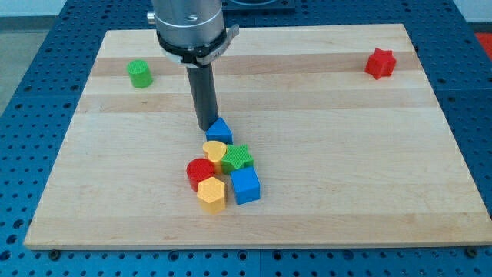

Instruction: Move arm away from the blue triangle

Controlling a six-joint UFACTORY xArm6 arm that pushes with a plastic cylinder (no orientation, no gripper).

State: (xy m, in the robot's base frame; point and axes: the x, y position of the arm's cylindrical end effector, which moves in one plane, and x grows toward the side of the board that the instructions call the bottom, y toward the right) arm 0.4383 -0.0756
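Camera view, the only one on hand, looks down at an angle on a pale wooden table point(323, 192) lying on a blue perforated base point(23, 115). The arm's grey metal housing point(188, 27) comes in from the view's top, and from it the dark rod point(204, 96) drops straight to the boards. This end effector has no jaws to spread or press together and it pinches nothing; it is a plain rod. My tip point(208, 128) sits at the upper left edge of the blue triangle point(220, 130), so close that they look to be touching, though a thin gap cannot be ruled out.

The blue triangle lies a little left of the table's middle, at the top of a tight cluster of blocks. Just below it is a yellow block point(214, 151) of rounded shape, pressed against a green star point(238, 158) on the view's right. Under those come a red cylinder point(201, 172) on the left and a blue cube point(245, 185) on the right, with a yellow hexagonal block point(211, 195) at the cluster's bottom, between the two.

Well apart from the cluster, a green cylinder point(139, 73) stands near the table's upper left, and a red star-like block point(380, 63) sits near the upper right corner.
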